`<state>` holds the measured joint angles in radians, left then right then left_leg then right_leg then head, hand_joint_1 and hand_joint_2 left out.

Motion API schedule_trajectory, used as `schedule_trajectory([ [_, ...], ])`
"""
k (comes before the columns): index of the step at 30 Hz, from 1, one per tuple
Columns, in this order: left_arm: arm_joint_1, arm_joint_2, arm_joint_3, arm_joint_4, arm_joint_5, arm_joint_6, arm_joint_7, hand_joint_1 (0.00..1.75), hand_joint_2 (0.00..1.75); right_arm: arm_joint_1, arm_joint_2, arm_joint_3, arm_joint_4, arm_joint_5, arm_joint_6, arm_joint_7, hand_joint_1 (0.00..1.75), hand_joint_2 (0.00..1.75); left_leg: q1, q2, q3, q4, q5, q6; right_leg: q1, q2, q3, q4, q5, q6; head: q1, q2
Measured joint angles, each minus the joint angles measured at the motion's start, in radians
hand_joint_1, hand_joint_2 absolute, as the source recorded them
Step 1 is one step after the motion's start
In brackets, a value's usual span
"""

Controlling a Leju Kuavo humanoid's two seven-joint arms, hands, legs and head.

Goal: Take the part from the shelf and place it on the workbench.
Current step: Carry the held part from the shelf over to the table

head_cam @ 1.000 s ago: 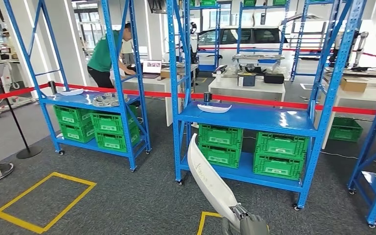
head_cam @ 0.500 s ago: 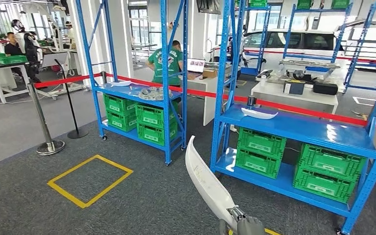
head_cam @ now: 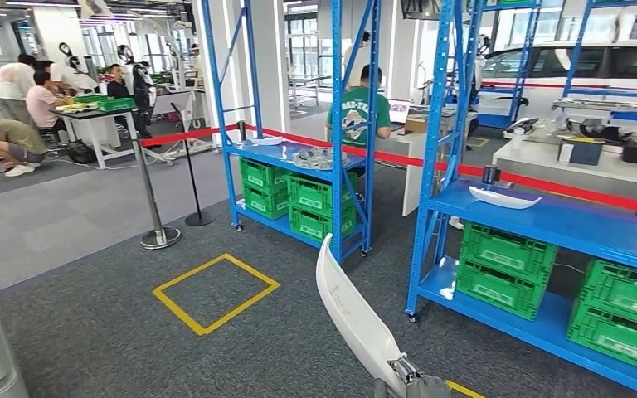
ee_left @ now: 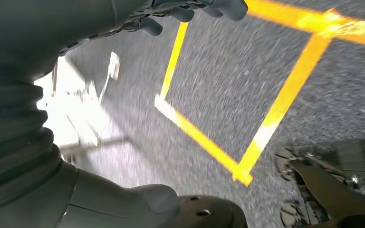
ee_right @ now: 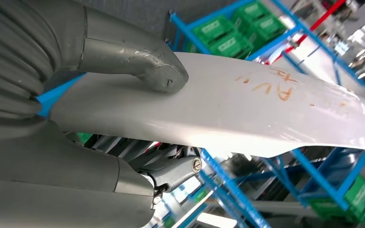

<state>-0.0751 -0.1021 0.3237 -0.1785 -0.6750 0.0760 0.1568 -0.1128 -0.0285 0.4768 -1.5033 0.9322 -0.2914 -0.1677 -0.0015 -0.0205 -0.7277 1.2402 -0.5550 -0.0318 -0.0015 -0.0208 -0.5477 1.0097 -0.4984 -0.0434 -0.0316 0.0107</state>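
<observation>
A long white curved part (head_cam: 350, 319) rises from the bottom of the head view, and my right hand (head_cam: 415, 386) grips its lower end. In the right wrist view the thumb (ee_right: 145, 64) presses on the part (ee_right: 247, 109), which carries orange writing, with the other fingers beneath it. My left hand (ee_left: 24, 57) hangs over the grey carpet with nothing in it, its fingers (ee_left: 190, 12) apart from the thumb. Another white part (head_cam: 504, 197) lies on the blue shelf (head_cam: 564, 224) to the right.
Blue racks with green crates (head_cam: 506, 269) stand right and centre (head_cam: 299, 157). A yellow floor square (head_cam: 216, 292) lies ahead to the left. A stanchion (head_cam: 153, 236) carries red belts. People gather at a table (head_cam: 91, 112) far left; one person (head_cam: 361, 108) stands behind the racks.
The camera has turned left, so racks slide right and more people come into view. The white part stays in my right hand.
</observation>
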Motion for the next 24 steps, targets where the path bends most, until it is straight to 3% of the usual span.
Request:
schedule_trajectory([
  [1,0.006,0.001,0.016,0.0,0.028,0.002,0.003,0.0,1.75,0.002,0.001,0.0,0.0,0.0,0.0,0.0,1.75,1.75,0.004,0.007,-0.016,0.04,-0.012,-0.004,0.0,-0.016,0.0,0.0,-0.001,0.0,0.0,0.0],
  [2,0.013,0.002,0.036,0.0,0.057,0.003,0.008,0.0,1.75,0.003,0.001,0.0,0.0,0.0,0.0,0.0,1.75,1.75,0.007,0.012,-0.014,0.045,-0.007,-0.007,0.0,-0.031,-0.001,0.001,-0.002,0.0,0.0,0.0],
  [4,0.023,0.008,0.079,0.0,0.103,0.008,0.021,0.0,1.75,0.005,0.002,0.0,0.0,-0.001,-0.001,0.0,1.75,1.75,0.013,0.032,0.042,-0.048,0.044,-0.013,-0.001,-0.06,0.0,0.004,-0.006,0.005,0.0,0.0],
  [5,0.024,0.011,0.097,0.0,0.115,0.009,0.028,0.0,1.75,0.004,0.003,0.0,0.0,-0.001,0.0,0.001,1.75,1.75,0.011,0.057,0.08,-0.117,0.066,-0.013,0.001,-0.074,0.0,0.007,-0.01,0.01,0.0,0.0],
  [7,0.025,0.018,0.128,0.0,0.127,0.008,0.038,0.0,1.75,0.0,0.005,0.0,0.0,0.004,0.007,0.01,1.75,1.75,0.007,0.089,0.127,-0.203,0.088,-0.002,0.004,-0.097,0.001,0.014,-0.018,0.022,0.001,0.0],
  [8,0.026,0.022,0.141,0.0,0.132,0.007,0.04,0.0,1.75,-0.001,0.007,0.0,-0.003,0.011,0.015,0.019,1.75,1.75,0.004,0.091,0.131,-0.214,0.087,0.006,0.007,-0.108,0.002,0.016,-0.02,0.027,0.002,0.0],
  [10,0.03,0.032,0.166,0.0,0.138,0.005,0.047,0.0,1.75,0.003,0.013,-0.002,-0.019,0.032,0.032,0.04,1.75,1.75,0.004,0.063,0.13,-0.216,0.092,0.02,0.004,-0.122,0.007,0.016,-0.025,0.038,0.003,0.0],
  [12,0.035,0.041,0.185,0.0,0.14,0.006,0.063,0.0,1.75,0.011,0.016,-0.005,-0.045,0.048,0.048,0.054,1.75,1.75,0.007,0.039,0.134,-0.223,0.097,0.032,-0.002,-0.075,-0.003,0.051,-0.051,0.05,0.003,0.0],
  [14,0.035,0.048,0.198,-0.001,0.14,0.008,0.079,0.0,1.75,0.021,0.015,-0.01,-0.063,0.054,0.065,0.057,1.75,1.75,0.009,0.017,0.134,-0.225,0.099,0.04,-0.006,-0.006,-0.055,0.161,-0.109,0.056,0.004,0.0],
  [16,0.034,0.051,0.209,-0.002,0.14,0.008,0.084,0.0,1.75,0.03,0.01,-0.014,-0.066,0.048,0.079,0.05,1.75,1.75,0.009,-0.012,0.129,-0.223,0.101,0.044,-0.006,0.014,-0.121,0.282,-0.151,0.057,0.004,0.0],
  [17,0.035,0.05,0.213,-0.002,0.139,0.005,0.08,0.0,1.75,0.027,0.007,-0.015,-0.062,0.037,0.081,0.04,1.75,1.75,0.008,-0.027,0.127,-0.222,0.101,0.044,-0.006,0.016,-0.134,0.301,-0.147,0.055,0.004,0.0],
  [18,0.035,0.048,0.217,-0.002,0.134,0.0,0.071,0.0,1.75,0.018,0.005,-0.015,-0.055,0.022,0.078,0.027,1.75,1.75,0.008,-0.042,0.125,-0.22,0.102,0.043,-0.007,0.019,-0.128,0.279,-0.123,0.054,0.004,0.0],
  [19,0.035,0.045,0.219,-0.002,0.125,-0.008,0.057,0.0,1.75,0.003,0.004,-0.015,-0.046,0.003,0.073,0.013,1.75,1.75,0.008,-0.057,0.124,-0.217,0.104,0.041,-0.008,0.029,-0.102,0.221,-0.086,0.052,0.004,0.0],
  [21,0.031,0.037,0.217,-0.002,0.085,-0.027,0.019,0.0,1.75,-0.03,0.0,-0.014,-0.02,-0.032,0.06,-0.008,1.75,1.75,0.009,-0.082,0.12,-0.212,0.106,0.034,-0.011,0.075,-0.04,0.088,-0.031,0.049,0.004,0.0],
  [23,0.017,0.03,0.203,-0.003,0.035,-0.044,-0.01,0.0,1.75,-0.05,-0.006,-0.014,0.002,-0.055,0.049,-0.015,1.75,1.75,0.01,-0.107,0.112,-0.212,0.112,0.021,-0.01,0.1,-0.015,0.032,-0.016,0.044,0.003,0.0],
  [24,0.008,0.027,0.192,-0.004,0.011,-0.052,-0.018,0.0,1.75,-0.053,-0.008,-0.014,0.009,-0.061,0.045,-0.013,1.75,1.75,0.011,-0.121,0.109,-0.215,0.116,0.012,-0.006,0.088,-0.016,0.03,-0.013,0.039,0.004,0.0],
])
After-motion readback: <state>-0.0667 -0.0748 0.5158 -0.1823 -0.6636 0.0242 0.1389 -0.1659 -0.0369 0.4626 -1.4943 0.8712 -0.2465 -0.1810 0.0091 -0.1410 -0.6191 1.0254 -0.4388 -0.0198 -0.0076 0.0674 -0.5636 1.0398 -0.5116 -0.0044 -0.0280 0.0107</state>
